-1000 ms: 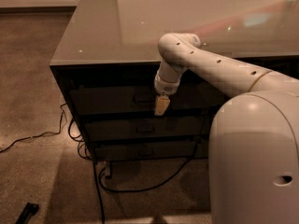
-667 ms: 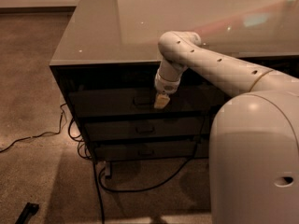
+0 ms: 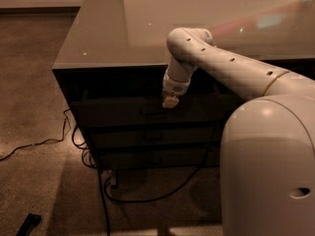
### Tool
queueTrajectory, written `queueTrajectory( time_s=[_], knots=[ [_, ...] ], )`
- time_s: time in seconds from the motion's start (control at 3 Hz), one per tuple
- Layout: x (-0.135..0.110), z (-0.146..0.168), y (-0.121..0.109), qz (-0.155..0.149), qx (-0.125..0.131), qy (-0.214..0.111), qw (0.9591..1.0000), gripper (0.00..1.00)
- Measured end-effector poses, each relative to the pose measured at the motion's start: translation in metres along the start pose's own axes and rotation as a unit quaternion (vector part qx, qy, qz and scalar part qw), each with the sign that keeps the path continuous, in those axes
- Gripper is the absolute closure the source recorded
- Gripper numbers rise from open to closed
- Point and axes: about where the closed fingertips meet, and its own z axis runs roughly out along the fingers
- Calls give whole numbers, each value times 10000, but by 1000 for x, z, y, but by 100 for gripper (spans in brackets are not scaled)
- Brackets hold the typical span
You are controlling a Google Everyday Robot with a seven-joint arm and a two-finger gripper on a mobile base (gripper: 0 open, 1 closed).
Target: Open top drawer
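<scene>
The top drawer [image 3: 113, 113] is a wide dark front just under the countertop, with a small metal bar pull [image 3: 152, 113] at its centre. The front looks flush with the cabinet, and no inside shows. My gripper [image 3: 170, 102] hangs down from the white arm [image 3: 221, 65] in front of the drawer. Its pale tip is just above and to the right of the pull. I cannot tell whether it touches the drawer front.
Two slimmer matching drawer fronts [image 3: 147, 137] lie below the top one. A glossy grey countertop [image 3: 123, 28] caps the cabinet. Black cables [image 3: 106, 191] trail over the carpet at the left and under the cabinet. A small dark object [image 3: 29, 223] lies at the bottom left. My white body [image 3: 268, 171] fills the lower right.
My gripper has moved up a little along the drawer front, from beside the pull to just above it. The drawer has not visibly moved.
</scene>
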Motion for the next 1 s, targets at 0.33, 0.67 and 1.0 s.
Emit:
queueTrajectory(
  time_s=[0.33, 0.67, 1.0],
  knots=[
    [-2, -7, 0, 0, 0, 0, 10000, 64],
    [-2, -7, 0, 0, 0, 0, 10000, 41],
    [-2, -7, 0, -1, 0, 0, 10000, 17]
  ],
)
